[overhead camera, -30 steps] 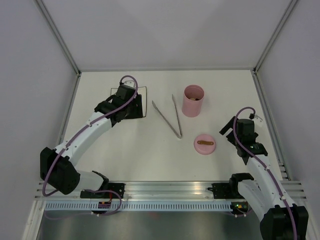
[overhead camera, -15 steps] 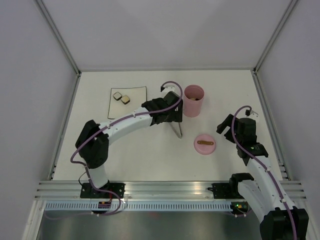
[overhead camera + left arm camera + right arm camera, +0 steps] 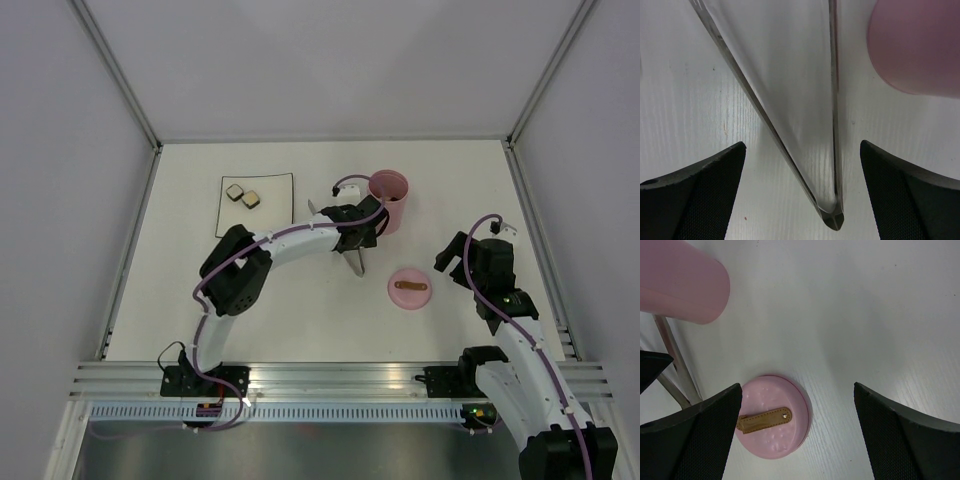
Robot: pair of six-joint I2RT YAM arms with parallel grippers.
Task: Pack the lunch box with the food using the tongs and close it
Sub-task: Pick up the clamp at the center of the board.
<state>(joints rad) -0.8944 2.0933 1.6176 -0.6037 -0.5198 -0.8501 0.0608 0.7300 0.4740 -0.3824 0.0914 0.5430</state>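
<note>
The silvery tongs (image 3: 832, 125) lie flat on the table with their joined end (image 3: 834, 220) toward me. My left gripper (image 3: 802, 145) is open, one finger on either side of that end, not touching it. In the top view the left gripper (image 3: 366, 236) hides most of the tongs (image 3: 356, 264). The pink lunch box (image 3: 388, 200) stands open just to their right. Its lid (image 3: 409, 289) with the brown handle lies flat on the table. Two dark-edged food cubes (image 3: 243, 196) rest on the plate (image 3: 270, 215). My right gripper (image 3: 795, 387) hangs open to the right of the lid (image 3: 772, 422).
The white plate with the black rim sits at the back left, well apart from the lunch box (image 3: 680, 285). The left arm (image 3: 290, 240) stretches across the middle of the table. Walls close in the table on three sides.
My left arm has swung right from over the plate to the tongs beside the lunch box, and its jaws have opened wide. The cubes on the plate now show. The right arm barely moved.
</note>
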